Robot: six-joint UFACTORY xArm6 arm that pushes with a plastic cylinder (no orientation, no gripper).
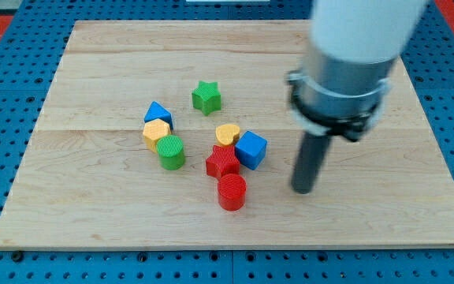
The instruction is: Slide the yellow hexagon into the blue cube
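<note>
The yellow hexagon (155, 131) sits left of centre on the desk (93, 205), touching a blue triangle (158, 113) above and a green cylinder (170, 152) below, well apart from the blue cube (251, 149). The cube touches a yellow heart (227, 134) and a red star (222, 162), with a red cylinder (232, 192) below. There are no jaws, only my tip (303, 189), near the cube's right.

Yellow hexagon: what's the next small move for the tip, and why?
Probably swing my tip round to the view's left of the yellow hexagon. The tip now sits right of the blue cube, on the wrong side for pushing. The hexagon lies left of the cube, wedged between the blue triangular block and green cylinder.
</note>
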